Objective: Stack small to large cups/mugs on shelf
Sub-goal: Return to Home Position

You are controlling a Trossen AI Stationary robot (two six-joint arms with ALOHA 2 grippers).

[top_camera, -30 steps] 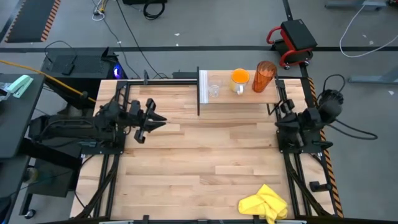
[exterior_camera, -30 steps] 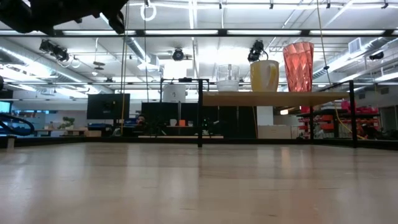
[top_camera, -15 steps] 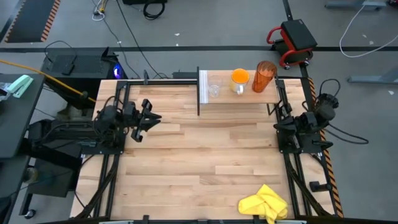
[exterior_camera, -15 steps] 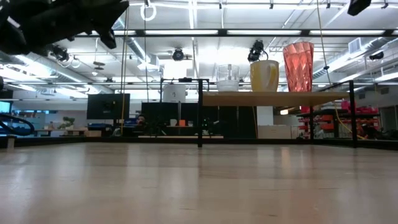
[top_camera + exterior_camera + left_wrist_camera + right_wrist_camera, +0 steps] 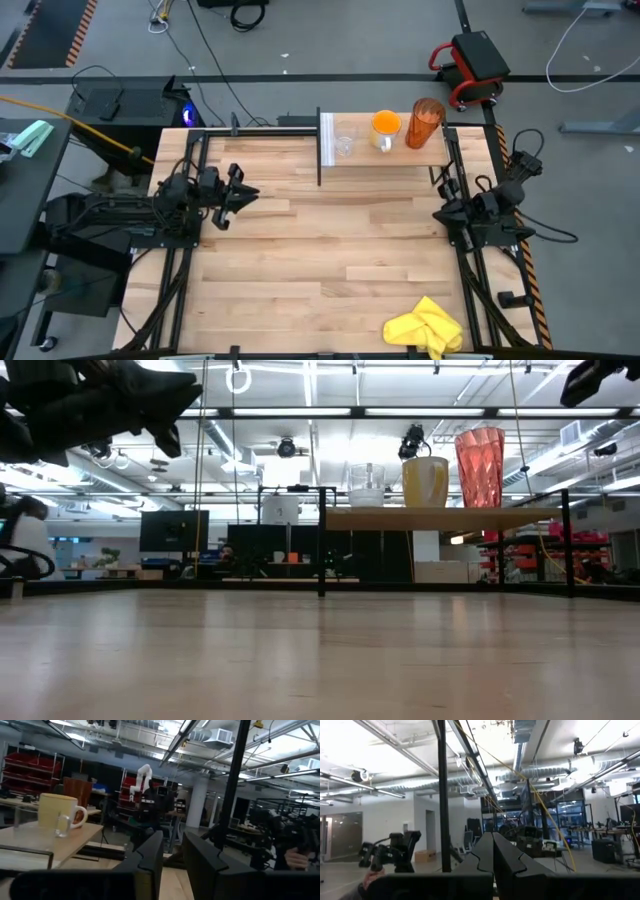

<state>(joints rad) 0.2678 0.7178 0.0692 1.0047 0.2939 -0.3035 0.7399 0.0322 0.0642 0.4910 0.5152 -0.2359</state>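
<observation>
Three vessels stand in a row on the raised shelf (image 5: pixel 400 158) at the table's far edge. From left to right they are a small clear glass cup (image 5: pixel 344 146), an orange mug (image 5: pixel 385 127) and a tall amber tumbler (image 5: pixel 424 122). The low view shows them upright on their bases on the shelf board (image 5: pixel 440 518). My left gripper (image 5: pixel 250 192) hovers by the table's left edge, its fingers a narrow gap apart (image 5: pixel 172 855) and holding nothing. My right gripper (image 5: pixel 440 213) hovers by the right edge, shut and empty (image 5: pixel 493 850).
A crumpled yellow cloth (image 5: pixel 425 325) lies at the table's near right corner. Black frame posts (image 5: pixel 319 150) carry the shelf. The wooden tabletop (image 5: pixel 330 250) lies bare between the two arms.
Both arms have sunk. My left gripper has gone down and toward the table's left edge. My right gripper has gone down. The cups have not moved.
</observation>
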